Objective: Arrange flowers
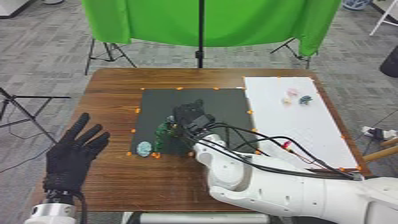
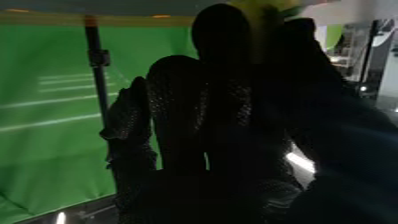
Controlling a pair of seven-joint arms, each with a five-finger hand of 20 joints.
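Right hand [image 1: 189, 111]: over the black mat [image 1: 160, 100]; you can't tell its grip
Green foliage [image 1: 162, 136]: on the mat's left part, left of that hand, running near-to-far
Nearer: your right

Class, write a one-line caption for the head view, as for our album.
Arranging flowers: right hand over the dark mat, left hand open beside it.
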